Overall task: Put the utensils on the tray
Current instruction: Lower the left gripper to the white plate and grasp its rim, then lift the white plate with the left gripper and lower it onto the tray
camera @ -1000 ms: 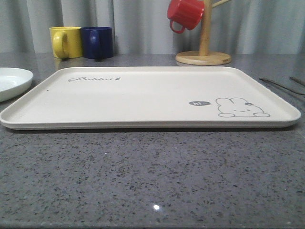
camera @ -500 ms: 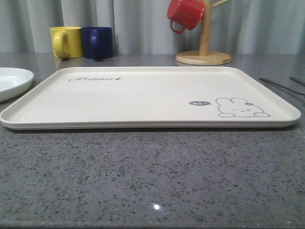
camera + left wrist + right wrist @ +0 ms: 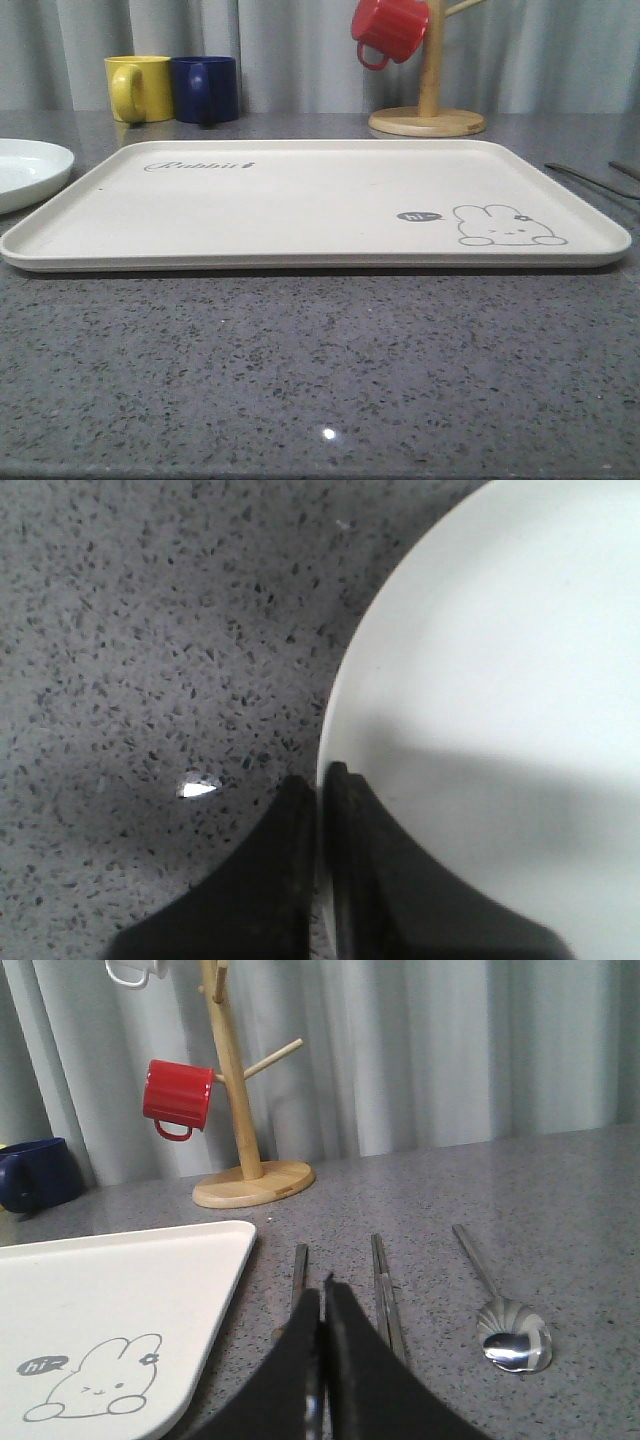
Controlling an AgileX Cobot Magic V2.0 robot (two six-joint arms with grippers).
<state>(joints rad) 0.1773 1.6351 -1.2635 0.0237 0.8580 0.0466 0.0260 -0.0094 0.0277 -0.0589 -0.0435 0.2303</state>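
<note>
Cream rabbit-printed tray point(image 3: 300, 205); silver spoon point(image 3: 510, 1335)

Cream tray point(image 3: 300, 205) with grey rabbit drawing point(image 3: 508, 226); silver spoon point(image 3: 513, 1345); speckled grey counter point(image 3: 320, 370).

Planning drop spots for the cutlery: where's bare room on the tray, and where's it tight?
The tray is bare between the "Rabbit" script and the rabbit drawing. Open counter lies in front of it. It is tighter on the right, where chopsticks and spoon lie beside the tray, and on the left by the plate.
</note>
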